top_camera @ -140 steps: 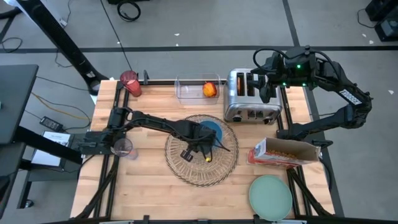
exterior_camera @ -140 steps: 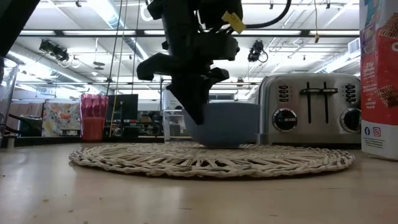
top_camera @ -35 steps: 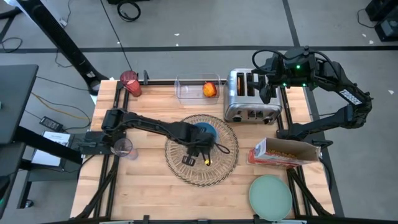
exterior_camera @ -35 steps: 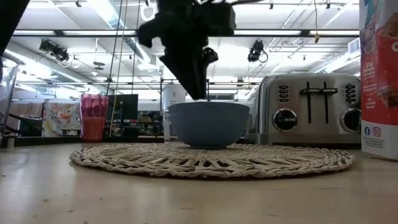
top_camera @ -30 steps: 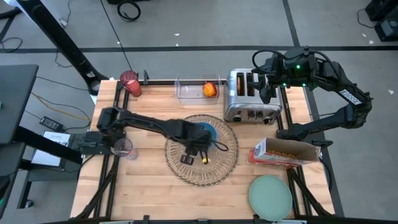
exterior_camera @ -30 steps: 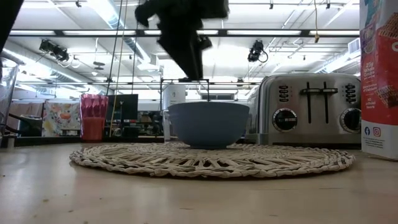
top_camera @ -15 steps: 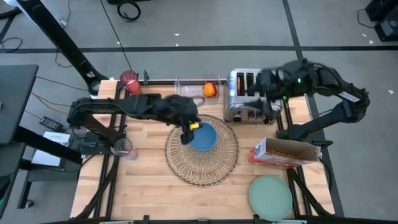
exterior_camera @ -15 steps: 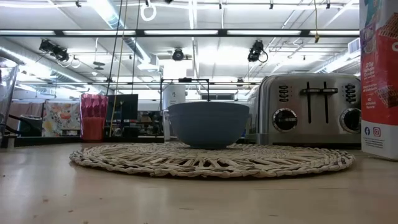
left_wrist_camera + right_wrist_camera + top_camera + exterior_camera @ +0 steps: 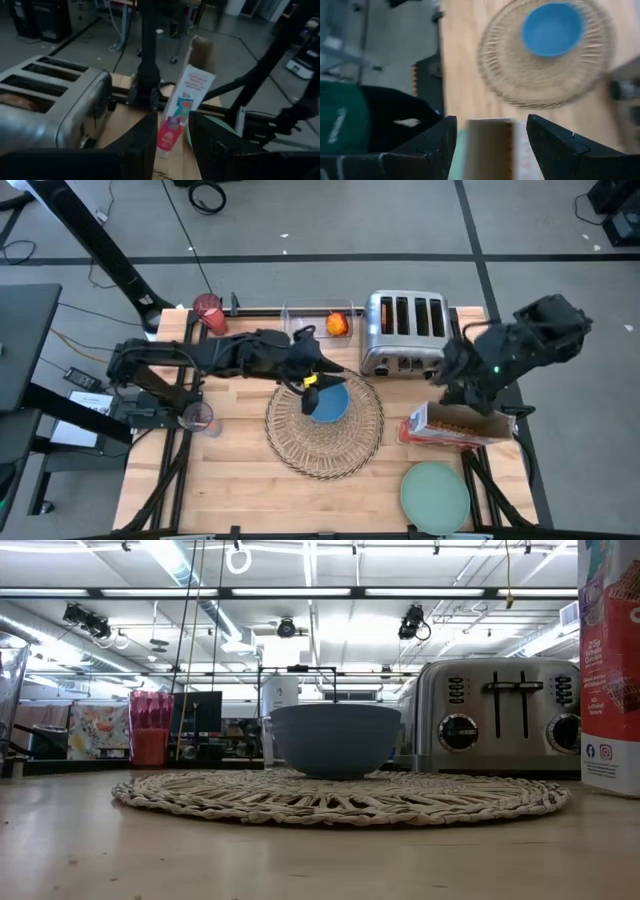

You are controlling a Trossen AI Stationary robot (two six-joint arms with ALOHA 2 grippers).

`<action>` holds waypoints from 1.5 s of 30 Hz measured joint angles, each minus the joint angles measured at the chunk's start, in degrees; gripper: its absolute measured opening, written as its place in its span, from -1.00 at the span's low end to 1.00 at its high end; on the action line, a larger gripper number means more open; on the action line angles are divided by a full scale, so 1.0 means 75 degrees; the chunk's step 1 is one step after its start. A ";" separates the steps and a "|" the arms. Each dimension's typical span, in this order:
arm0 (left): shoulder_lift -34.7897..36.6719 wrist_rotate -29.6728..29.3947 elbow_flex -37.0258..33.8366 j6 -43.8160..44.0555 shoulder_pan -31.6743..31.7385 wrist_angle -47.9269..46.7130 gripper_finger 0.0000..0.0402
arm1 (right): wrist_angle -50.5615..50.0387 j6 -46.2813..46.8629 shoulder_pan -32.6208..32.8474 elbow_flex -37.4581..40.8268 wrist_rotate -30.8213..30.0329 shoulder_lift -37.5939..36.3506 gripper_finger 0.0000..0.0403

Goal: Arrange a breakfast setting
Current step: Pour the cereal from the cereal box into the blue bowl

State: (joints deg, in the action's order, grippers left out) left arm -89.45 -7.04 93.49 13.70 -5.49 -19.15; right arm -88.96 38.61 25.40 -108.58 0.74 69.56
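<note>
Two arms are both moving in this moment. L gripper is hanging above the wicker placemat at its 11 o'clock edge, just beside the blue bowl; a sec ago it was low over the mat near the bowl, and it is now lifting clear toward the back of the table. Its fingers are standing partly apart in the L wrist view w/ nothing between them, so the bowl is released and is sitting alone on the mat, slightly toward 12 o'clock of mat centre. R gripper is swinging off the silver toaster and is now hovering at approx 5 o'clock of it, over the cereal box; its fingers are standing wide apart, empty. Pale green plate is lying at the mat's 4 o'clock, near the front table edge, untouched. Dark red cup is standing at the table's 10 o'clock corner; orange-red fruit is resting in a clear bin at 12 o'clock of the mat. Spoon not discernible. Judgement: bowl step is done; R arm is likely heading for the cereal box next.
</note>
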 joint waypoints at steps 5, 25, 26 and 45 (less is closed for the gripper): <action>-0.0357 -0.0077 -0.0003 -0.0125 -0.0245 -0.0005 -0.36 | -0.0153 0.0366 0.0723 0.0333 -0.0171 0.0166 0.22; -0.1061 -0.0206 -0.0009 -0.0407 -0.1024 0.0341 -0.04 | -0.0129 -0.0664 0.0745 0.0237 -0.1188 0.0640 0.21; -0.1187 -0.0209 -0.0009 -0.0455 -0.1025 0.0449 -0.04 | -0.0110 -0.0868 0.0745 0.0177 -0.1312 0.0572 0.21; -0.2832 -0.0208 -0.0009 -0.0533 -0.1033 0.2163 -0.04 | -0.0143 -0.2564 0.0733 0.2196 -0.0829 0.0190 -0.03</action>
State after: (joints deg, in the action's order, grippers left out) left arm -110.69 -8.60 93.43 9.70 -13.24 -2.93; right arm -90.03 19.37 30.89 -92.11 -5.48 70.98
